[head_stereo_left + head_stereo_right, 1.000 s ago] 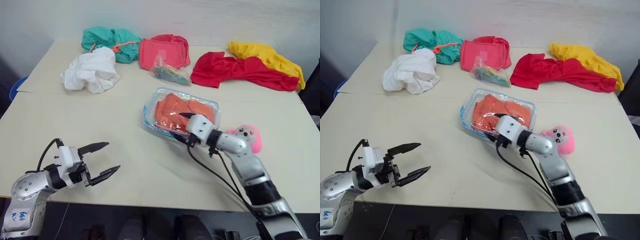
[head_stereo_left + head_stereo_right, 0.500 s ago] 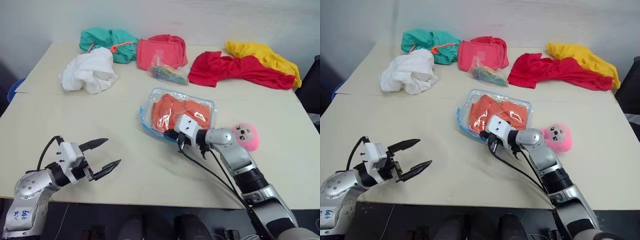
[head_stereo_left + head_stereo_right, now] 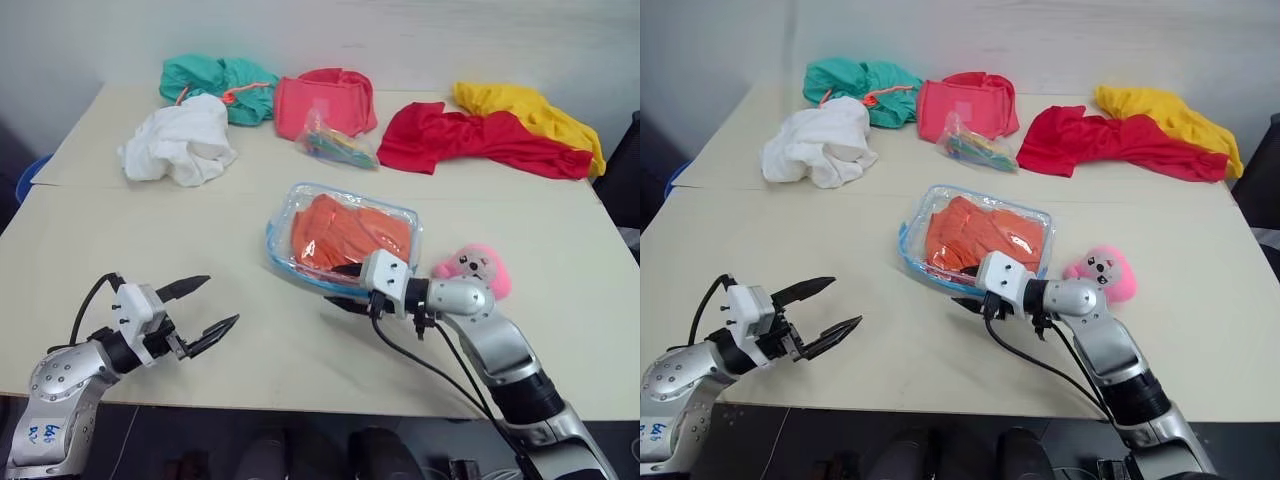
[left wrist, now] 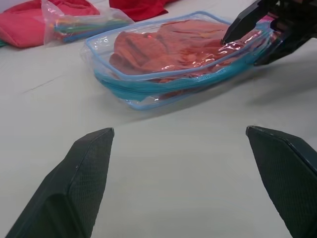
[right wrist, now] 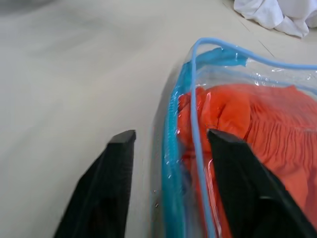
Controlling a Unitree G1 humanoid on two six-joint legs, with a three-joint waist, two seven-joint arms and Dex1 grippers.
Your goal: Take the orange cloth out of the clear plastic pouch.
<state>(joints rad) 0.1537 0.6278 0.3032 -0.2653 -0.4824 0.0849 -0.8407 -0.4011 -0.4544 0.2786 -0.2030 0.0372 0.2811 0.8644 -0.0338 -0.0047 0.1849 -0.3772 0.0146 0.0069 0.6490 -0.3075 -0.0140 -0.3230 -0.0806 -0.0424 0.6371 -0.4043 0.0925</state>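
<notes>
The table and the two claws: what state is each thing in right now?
clear plastic pouch: lying flat, cloth inside.
orange cloth: crumpled, inside the pouch.
right gripper: open, fingers astride the pouch's blue edge.
left gripper: open, holding nothing.
small clear bag: lying on the table, holding colourful items.
pink plush toy: lying beside the pouch.
white cloth: bunched.
red garment: spread and rumpled.

I see bare table (image 3: 150, 240) left of clear plastic pouch (image 3: 340, 235); pink plush toy (image 3: 478, 270) crowds its right, clothes far.
</notes>
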